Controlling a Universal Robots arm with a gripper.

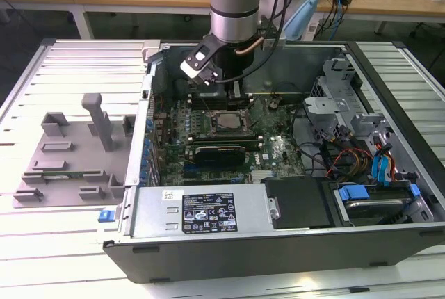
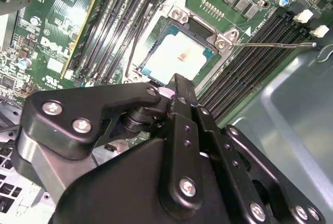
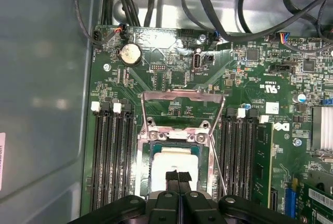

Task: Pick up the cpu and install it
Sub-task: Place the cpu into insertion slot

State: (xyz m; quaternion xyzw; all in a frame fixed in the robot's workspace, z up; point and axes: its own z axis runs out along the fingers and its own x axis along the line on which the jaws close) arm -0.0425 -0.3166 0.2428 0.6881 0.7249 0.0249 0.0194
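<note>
computer case (image 1: 292,250): one
robot arm (image 1: 236,0): one
gripper (image 3: 178,175): one
cpu (image 3: 173,161): one
grey fixture tray (image 1: 69,184): one
coin battery (image 3: 129,54): one
memory-slot banks (image 3: 112,156): two

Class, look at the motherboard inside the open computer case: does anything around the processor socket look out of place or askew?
The silvery-white square cpu lies flat in its socket, but the metal retention frame is swung open and the thin wire lever stands unlatched, so nothing clamps the chip. No damage shows.
</note>
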